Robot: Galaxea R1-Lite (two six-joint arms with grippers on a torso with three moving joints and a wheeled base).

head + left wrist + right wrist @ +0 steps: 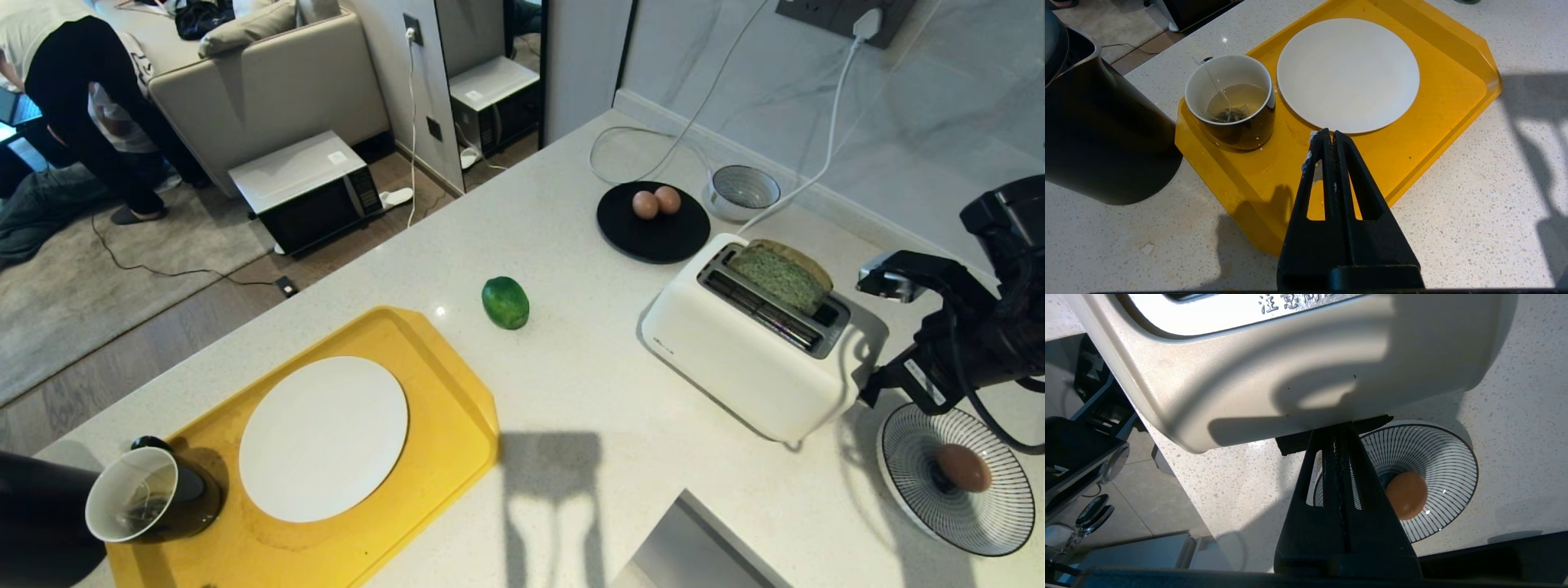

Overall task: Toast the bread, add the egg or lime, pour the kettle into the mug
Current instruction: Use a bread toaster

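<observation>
The green bread stands in the rear slot of the white toaster. My right gripper is shut, its tips resting on the toaster's black lever at the toaster's near end; in the head view the right gripper shows there too. One egg lies in a striped bowl just below it. Two more eggs sit on a black plate. The lime lies on the counter. My left gripper is shut and empty over the yellow tray, beside the mug and the kettle.
A white plate lies on the yellow tray. A small grey bowl and the toaster's cable are at the back wall. The mug holds a tea bag. A person bends over beyond the counter, by a sofa.
</observation>
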